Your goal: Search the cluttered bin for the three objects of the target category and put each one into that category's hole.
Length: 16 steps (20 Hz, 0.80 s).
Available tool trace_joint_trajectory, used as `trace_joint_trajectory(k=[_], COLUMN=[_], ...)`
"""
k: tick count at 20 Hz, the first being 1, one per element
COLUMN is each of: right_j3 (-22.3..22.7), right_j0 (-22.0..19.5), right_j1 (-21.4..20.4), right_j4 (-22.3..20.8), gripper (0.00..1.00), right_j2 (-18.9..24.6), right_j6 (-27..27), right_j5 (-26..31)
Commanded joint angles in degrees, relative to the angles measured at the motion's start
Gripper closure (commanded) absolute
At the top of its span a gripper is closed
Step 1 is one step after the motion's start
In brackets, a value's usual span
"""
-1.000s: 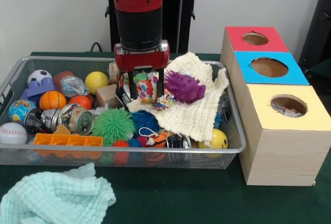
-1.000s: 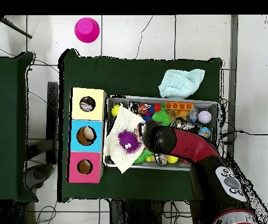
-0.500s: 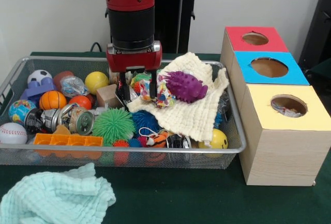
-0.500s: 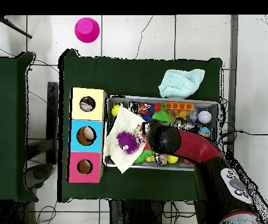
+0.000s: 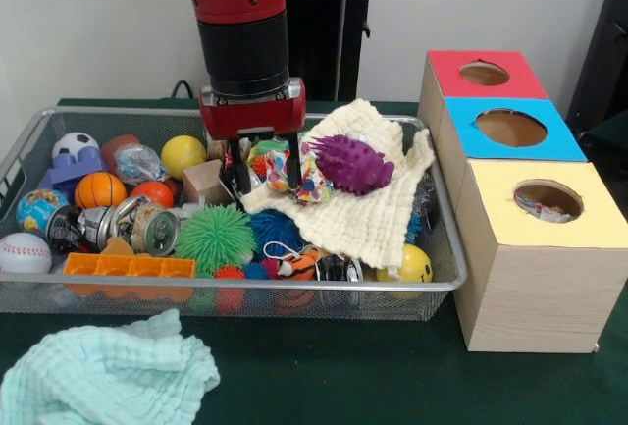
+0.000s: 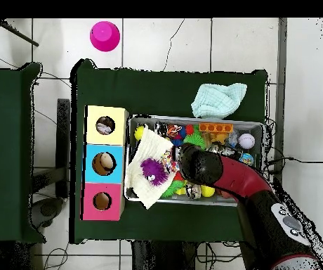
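Candy wrapper (image 5: 278,165), a crinkled multicoloured packet at centre frame, sat between the claw's (image 5: 263,168) fingers, not clenched. It touched the cream cloth (image 5: 368,211) and purple spiky toy (image 5: 350,163); lifting could snag the cloth or drop it.

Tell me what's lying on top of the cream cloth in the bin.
A purple spiky toy sits on the cream cloth; whatever the cloth covers is hidden.
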Motion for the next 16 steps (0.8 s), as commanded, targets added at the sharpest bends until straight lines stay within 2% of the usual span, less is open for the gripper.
trace_joint_trajectory(k=[1, 16], right_j3=[2.98, 2.57], right_j0=[-1.15, -0.99], right_j1=[2.25, 2.83], right_j4=[2.42, 2.15], gripper=[0.0, 0.0], right_j2=[5.96, 5.85], right_j6=[6.93, 7.06], right_j5=[4.37, 5.25])
